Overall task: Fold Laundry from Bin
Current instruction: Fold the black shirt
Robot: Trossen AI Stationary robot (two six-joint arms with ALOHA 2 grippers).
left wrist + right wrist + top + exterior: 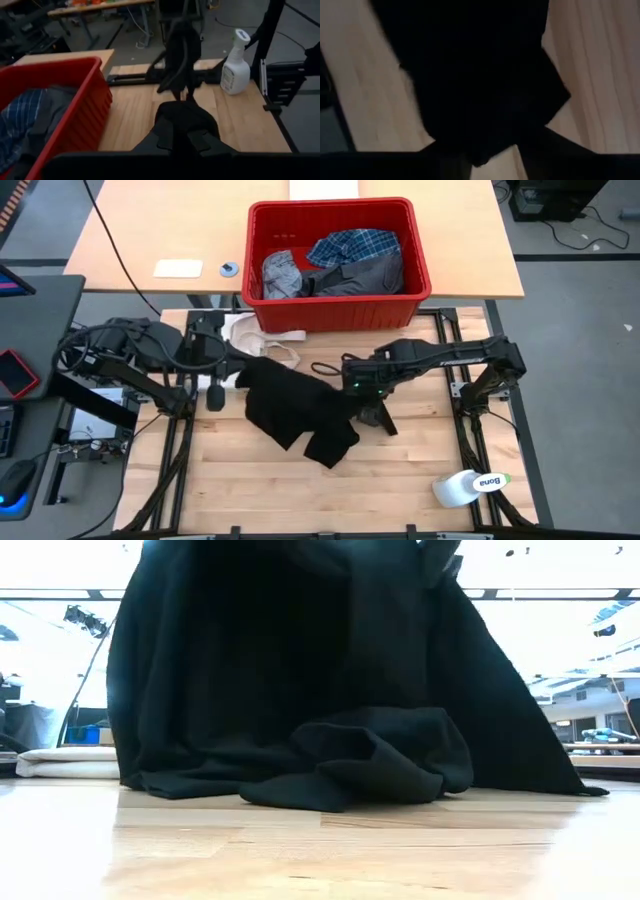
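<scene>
High view: black garment [293,408] stretched lengthwise between both arms.

Bin [338,312] sits at the desk's [400,480] far edge, centre, with several garments [335,265] piled in it. Large garment [295,408] lies mid-desk in front of the bin, partly lifted between both arms: left pincer [243,380] at its left edge, right pincer [352,388] at its right. Strap-loop cloth [262,337] between bin and garment, toward the left. Spray bottle [470,486] stands upright at the near right corner.
</scene>
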